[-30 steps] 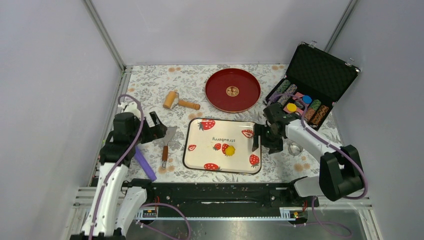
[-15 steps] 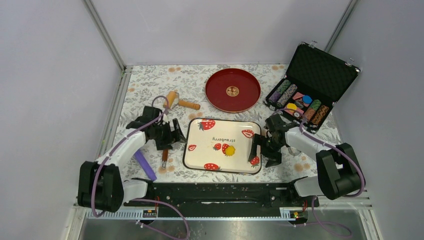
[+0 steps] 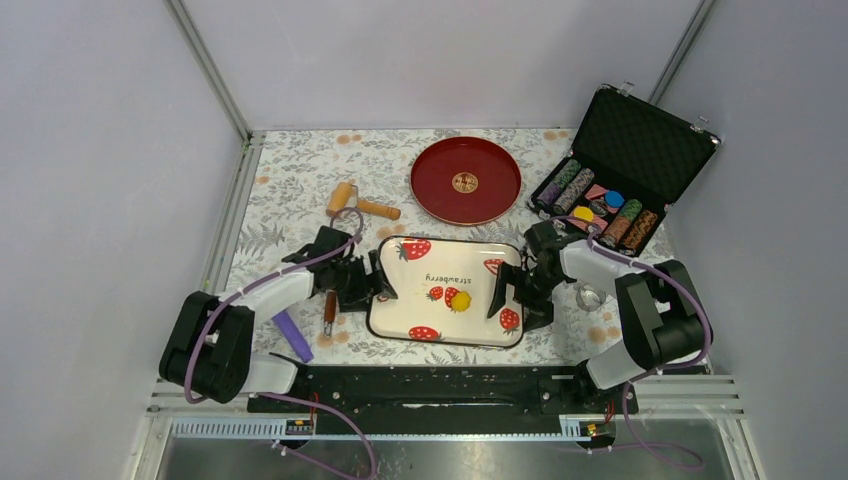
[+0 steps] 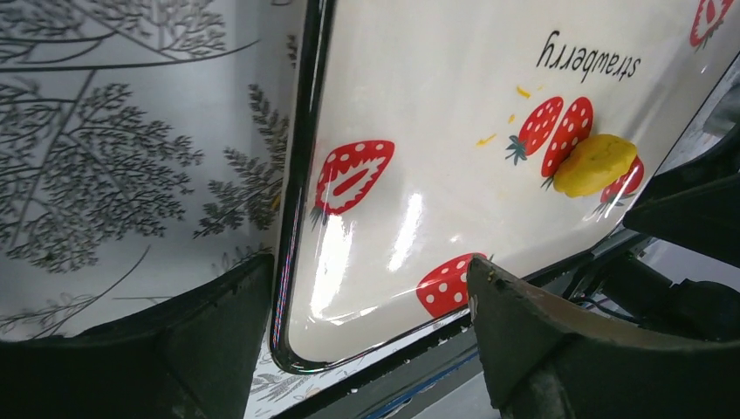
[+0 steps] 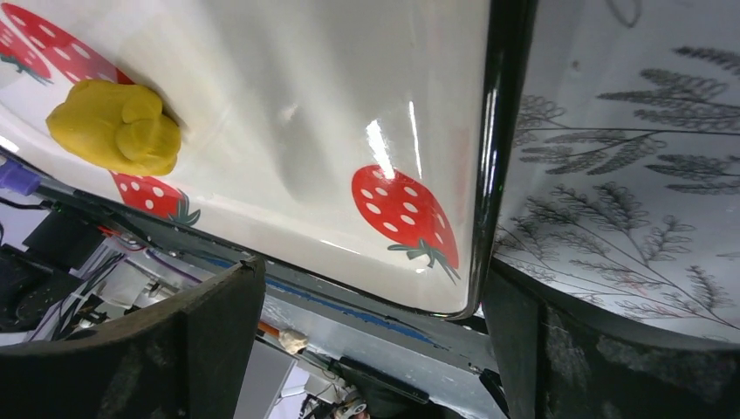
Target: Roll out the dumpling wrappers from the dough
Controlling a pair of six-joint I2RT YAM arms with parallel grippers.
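The dough (image 3: 459, 300) is a bright yellow lump on the white strawberry tray (image 3: 440, 320). It also shows in the left wrist view (image 4: 596, 163) and the right wrist view (image 5: 115, 128). My left gripper (image 3: 372, 285) is open, with one finger on each side of the tray's left rim (image 4: 292, 218); it shows in its own view (image 4: 365, 279). My right gripper (image 3: 510, 297) is open and straddles the tray's right rim (image 5: 489, 175) the same way (image 5: 375, 275). Neither holds anything. No dumpling wrappers are in view.
A wooden rolling pin (image 3: 360, 203) lies behind the tray, left of a red plate (image 3: 466, 180). An open poker chip case (image 3: 620, 170) stands at the back right. A metal ring cutter (image 3: 590, 296) lies right of the tray. A scraper (image 3: 330, 305) and a purple stick (image 3: 291, 333) lie left.
My left arm has swung in from the far left to the tray's left rim. My right gripper has moved down and in over the tray's right rim. The dough has not moved.
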